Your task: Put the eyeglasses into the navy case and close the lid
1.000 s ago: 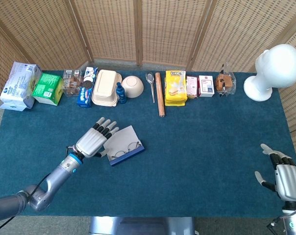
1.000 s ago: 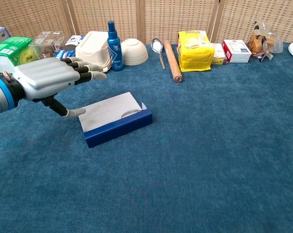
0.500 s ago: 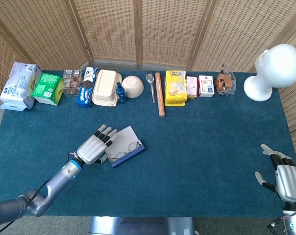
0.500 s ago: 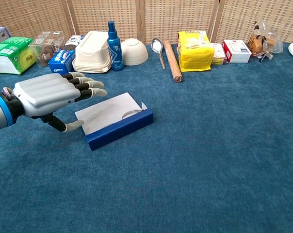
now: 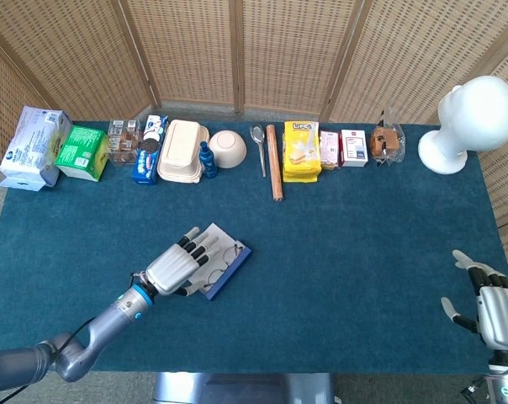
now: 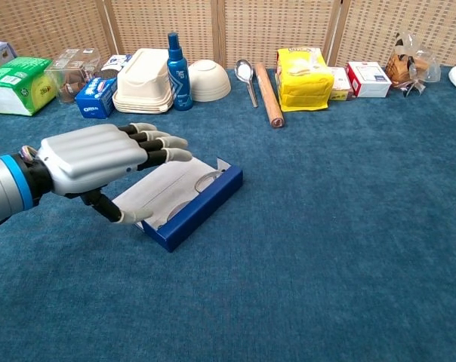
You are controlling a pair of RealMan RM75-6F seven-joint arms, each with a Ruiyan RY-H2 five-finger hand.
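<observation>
in the head view the left hand [image 5: 180,268] lies flat with fingers stretched over the near-left part of the open navy case [image 5: 224,268], holding nothing. the eyeglasses [image 5: 229,254] lie inside the case. the right hand [image 5: 489,307] is open, far right on the blue surface [image 5: 355,252].

in the chest view the left hand [image 6: 100,160] covers the left end of the case [image 6: 201,205], and its thumb tip is beside the case edge.

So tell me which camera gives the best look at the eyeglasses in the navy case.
The head view: looking down, both lenses of the eyeglasses show inside the navy case, beside the left robot hand. The chest view shows only lens rims above the case wall.
</observation>
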